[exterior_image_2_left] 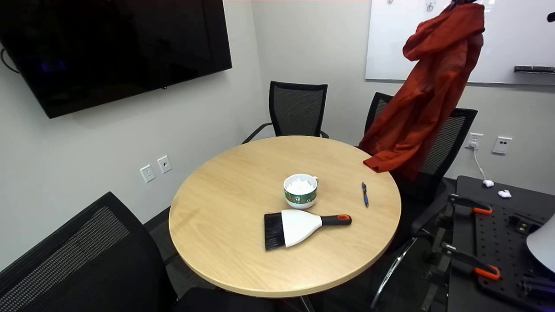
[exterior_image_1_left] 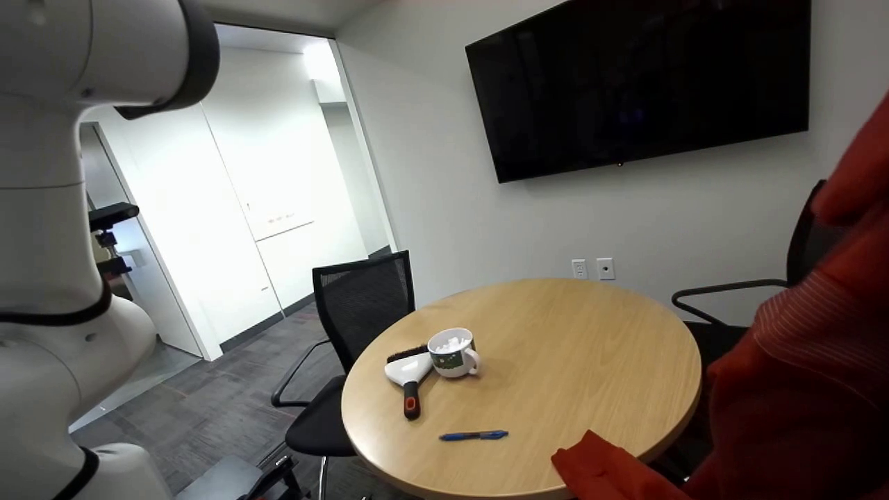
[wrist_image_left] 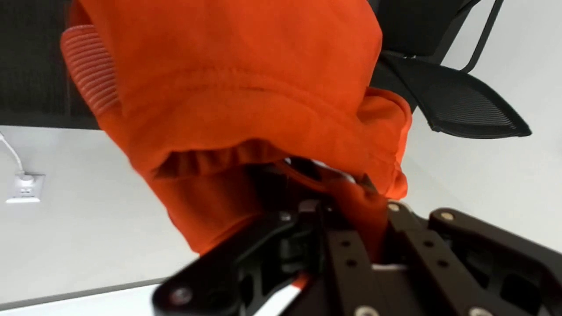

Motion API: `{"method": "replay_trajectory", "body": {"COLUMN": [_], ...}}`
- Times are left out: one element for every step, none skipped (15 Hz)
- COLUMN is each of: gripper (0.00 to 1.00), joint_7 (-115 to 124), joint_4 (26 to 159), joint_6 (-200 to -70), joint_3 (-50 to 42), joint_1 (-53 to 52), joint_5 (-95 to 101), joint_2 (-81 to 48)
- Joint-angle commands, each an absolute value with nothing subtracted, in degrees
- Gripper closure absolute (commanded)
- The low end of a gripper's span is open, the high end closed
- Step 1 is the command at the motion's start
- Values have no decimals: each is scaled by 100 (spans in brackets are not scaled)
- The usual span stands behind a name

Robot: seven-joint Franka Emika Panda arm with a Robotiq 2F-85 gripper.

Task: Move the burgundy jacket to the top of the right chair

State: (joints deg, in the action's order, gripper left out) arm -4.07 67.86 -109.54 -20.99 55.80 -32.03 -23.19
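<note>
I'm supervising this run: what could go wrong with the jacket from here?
The jacket hangs by its upper part from the hand, so its weight might pull it loose. In both exterior views its lower end appears to hang at the edge of the table, near the pen; a swing could sweep that pen away. Released off-centre, it may slide off the chair shown behind it in an exterior view.
</note>
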Motion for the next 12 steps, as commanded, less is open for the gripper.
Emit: {"method": "replay_trajectory", "body": {"gripper": [96, 96, 96, 96, 96, 96, 96, 96, 96, 96, 96, 61], "joint_7": [91, 252, 395, 595, 803, 1176, 1444, 1748, 2044, 2346, 2555, 2674], "joint_4": [6543, 6561, 6559, 6547, 6540, 6467, 6439, 6386, 6356, 6280, 6214, 6143], "joint_6": [-11277, -11452, -11574, -11788, -12021, -12260, -12372, -12462, -12474, -12390, -12286, -12183], "joint_3": [-2129, -2173, -2206, -2259, -2319, -2091, -2155, -2215, -2289, -2367, -2387, -2364], "joint_1": [5562, 5509, 5476, 5417, 5365, 5516, 5479, 5450, 5421, 5389, 5389, 5402], "joint_5": [-3221, -3124, -3039, -2914, -2777, -2348, -2069, -1766, -1458, -1159, -959, -825], "joint_2": [-2836, -2972, -3098, -3249, -3393, -3531, -3658, -3806, -3913, -4020, -4099, -4163]}}
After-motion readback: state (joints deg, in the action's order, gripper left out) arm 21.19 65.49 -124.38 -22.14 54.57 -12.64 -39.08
